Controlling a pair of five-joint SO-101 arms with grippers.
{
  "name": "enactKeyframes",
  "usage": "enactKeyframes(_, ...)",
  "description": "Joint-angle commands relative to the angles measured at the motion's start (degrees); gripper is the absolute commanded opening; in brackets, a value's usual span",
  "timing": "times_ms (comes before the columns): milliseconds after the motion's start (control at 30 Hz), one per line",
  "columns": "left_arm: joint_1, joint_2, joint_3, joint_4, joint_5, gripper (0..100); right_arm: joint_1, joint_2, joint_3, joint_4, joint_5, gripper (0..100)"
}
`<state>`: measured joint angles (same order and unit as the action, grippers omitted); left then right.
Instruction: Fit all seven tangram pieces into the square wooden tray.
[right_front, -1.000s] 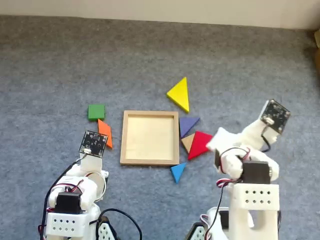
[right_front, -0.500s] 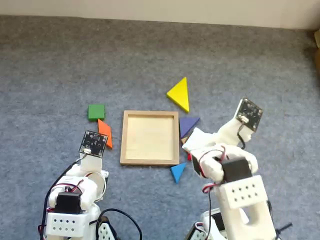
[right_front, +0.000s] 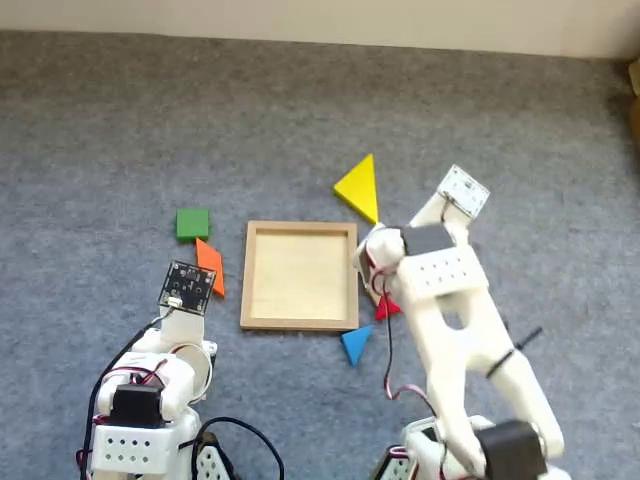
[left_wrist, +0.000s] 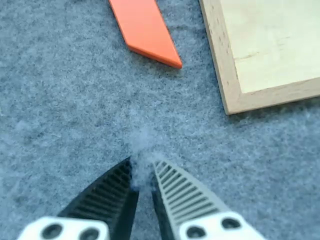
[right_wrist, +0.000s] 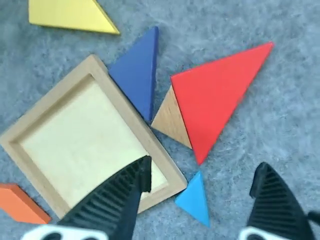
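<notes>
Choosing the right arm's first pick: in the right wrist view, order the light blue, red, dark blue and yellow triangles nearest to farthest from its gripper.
From the right gripper:
1. Light blue triangle, off the tray's corner, between the open fingers.
2. Red triangle, touching the tan triangle.
3. Dark blue triangle, along the tray's edge.
4. Yellow triangle, past the tray's far corner.

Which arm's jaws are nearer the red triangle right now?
Right. The right arm is over the red triangle, jaws open; the left arm sits across the tray, beside the orange piece.
</notes>
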<state>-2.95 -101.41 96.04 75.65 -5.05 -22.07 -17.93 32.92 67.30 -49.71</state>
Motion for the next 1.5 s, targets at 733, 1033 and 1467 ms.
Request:
enactKeyframes(733,-0.48,-2.86,1.10,0.35,-0.44,1,8.92,21.76,-13.32,-7.96,-6.24,31.0)
enactKeyframes(1033,-0.48,-2.86,1.10,0.35,-0.44,1,9.63,29.58,-18.77,-7.60,-6.24,31.2)
enactKeyframes(1467,-0.48,-2.86,1.10,0.35,-0.44,1,9.45,33.36,-18.95,-7.60,-6.24,31.1)
